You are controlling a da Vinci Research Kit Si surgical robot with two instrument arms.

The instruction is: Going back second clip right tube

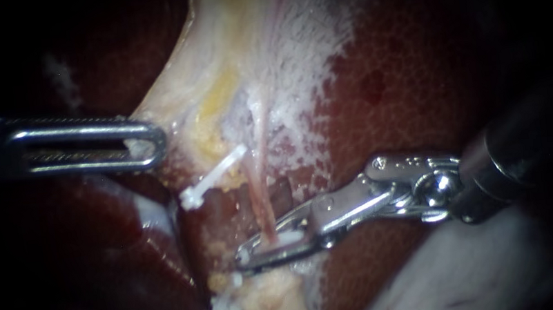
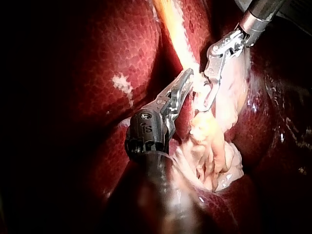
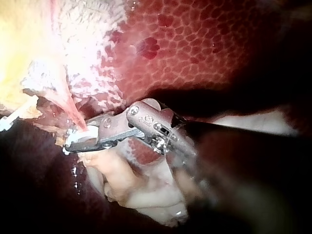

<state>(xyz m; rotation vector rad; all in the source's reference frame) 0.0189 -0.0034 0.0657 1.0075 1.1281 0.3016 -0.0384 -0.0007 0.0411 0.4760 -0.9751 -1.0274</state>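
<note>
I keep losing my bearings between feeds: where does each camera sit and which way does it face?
Endoscope: close over the liver, facing the tube; left instrument enters from left, right instrument from right.
Left wrist: on the left arm, looking down its own shaft; jaws shut on pale tissue; right instrument ahead.
Right wrist: on the right arm, looking down its shaft; jaws shut on a white clip, liver beyond.
Shared: all three show the right instrument.
</note>
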